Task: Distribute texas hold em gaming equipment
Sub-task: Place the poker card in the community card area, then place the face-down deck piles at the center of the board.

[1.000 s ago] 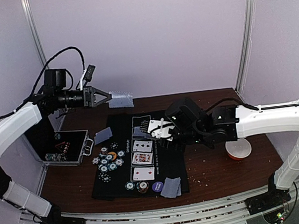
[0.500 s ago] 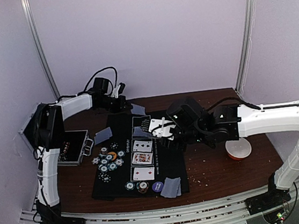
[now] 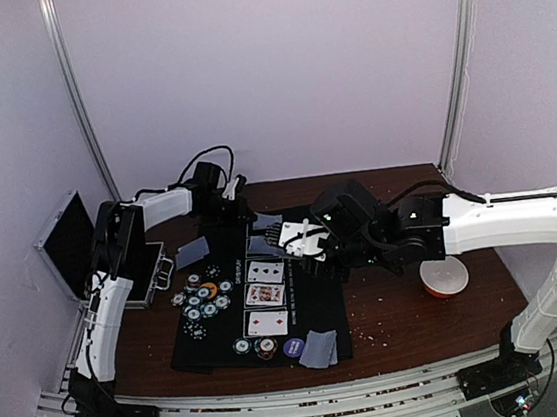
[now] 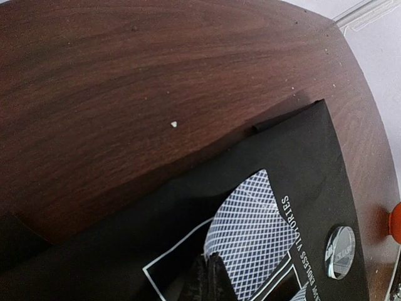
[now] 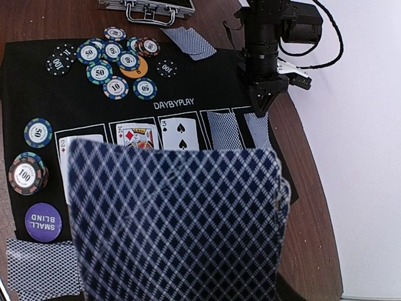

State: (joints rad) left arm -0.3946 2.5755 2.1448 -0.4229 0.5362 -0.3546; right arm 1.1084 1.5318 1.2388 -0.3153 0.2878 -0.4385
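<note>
Tabletop (image 3: pixel 421 313) of dark wood, lilac walls (image 3: pixel 273 68), black mat (image 3: pixel 214 352). Lattice-backed card (image 4: pixel 244 229) lay at the mat's 12 o'clock, left gripper (image 4: pixel 210 273) pinched onto it; right gripper (image 3: pixel 274 239) clamped a diamond-backed deck (image 5: pixel 175 219).

Left tool (image 3: pixel 244 210) is down at the far edge of the black mat (image 3: pixel 209 345), tip on a face-down card (image 3: pixel 266 219). Right tool (image 3: pixel 276 239) hangs over the mat with held cards (image 3: pixel 260 242) at its tip. Three face-up cards (image 3: pixel 265 295) lie in a column, chip cluster (image 3: pixel 203 296) to their left. Near edge: chip stacks (image 3: pixel 255 347), purple disc (image 3: pixel 293 348), face-down pair (image 3: pixel 321 349). Open case (image 3: pixel 125 271) on the left, bowl (image 3: pixel 443 277) on the right, both on the counter (image 3: pixel 422 323).
</note>
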